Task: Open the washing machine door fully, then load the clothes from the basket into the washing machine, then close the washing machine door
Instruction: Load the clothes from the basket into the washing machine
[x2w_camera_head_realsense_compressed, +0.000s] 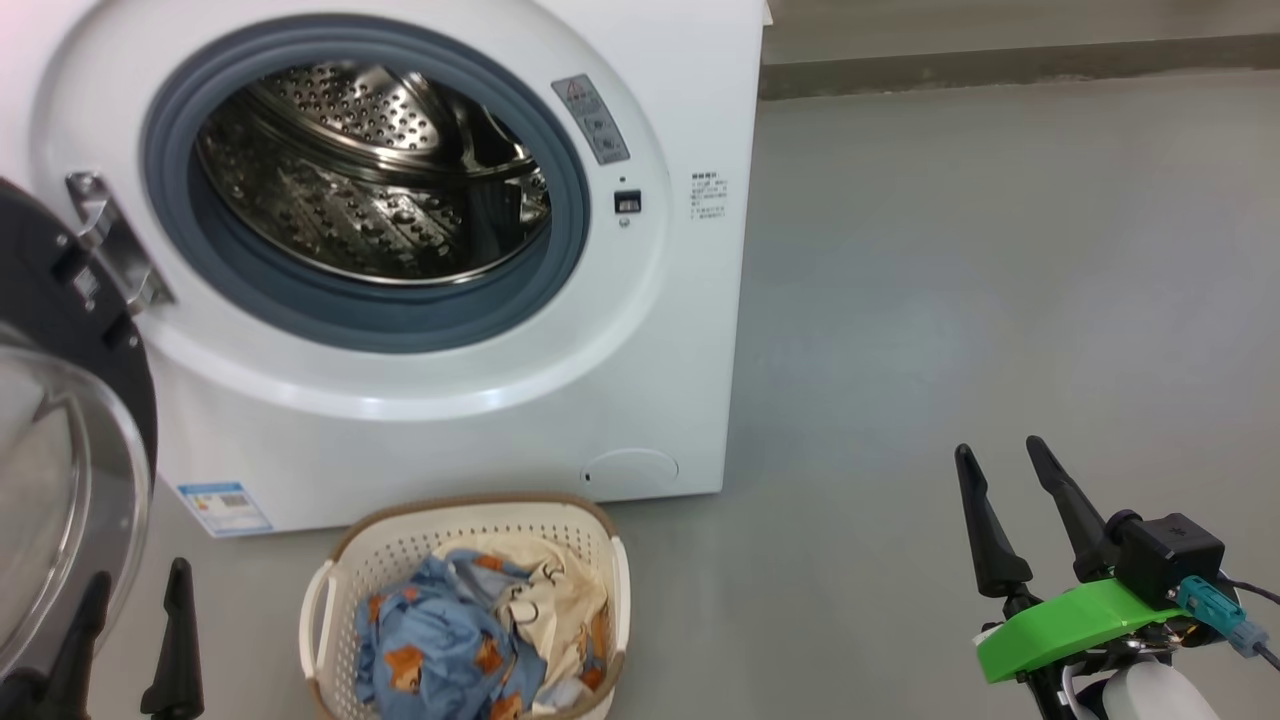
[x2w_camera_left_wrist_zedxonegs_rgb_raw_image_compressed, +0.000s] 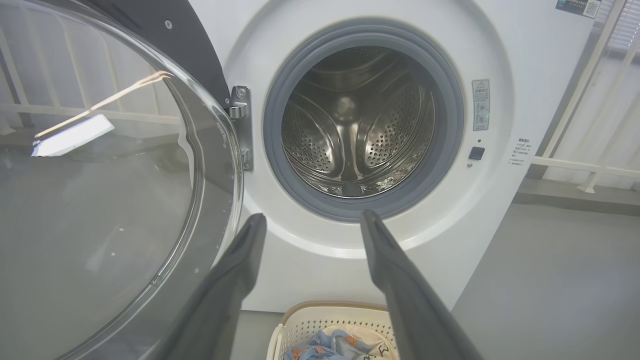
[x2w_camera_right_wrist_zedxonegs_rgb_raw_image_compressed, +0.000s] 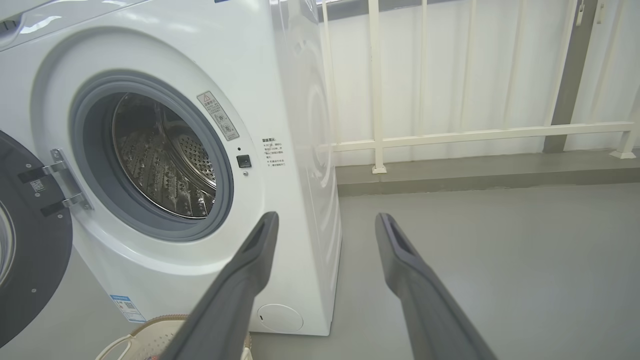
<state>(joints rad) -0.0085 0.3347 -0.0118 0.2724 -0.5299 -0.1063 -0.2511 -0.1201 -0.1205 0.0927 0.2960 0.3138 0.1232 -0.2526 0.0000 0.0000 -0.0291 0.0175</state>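
- Clothes (x2w_camera_head_realsense_compressed: 480, 630): a soft, light, floppy heap in the basket (x2w_camera_head_realsense_compressed: 400, 545), on the floor (x2w_camera_head_realsense_compressed: 950, 250) just near of the washer (x2w_camera_head_realsense_compressed: 650, 330).
- Likely best hold: pinch a raised fold on top; loose ends may trail.
- Door (x2w_camera_head_realsense_compressed: 60, 300) stands open, left.
- Left gripper (x2w_camera_head_realsense_compressed: 140, 575) and right gripper (x2w_camera_head_realsense_compressed: 1000, 447): jaws apart, empty.
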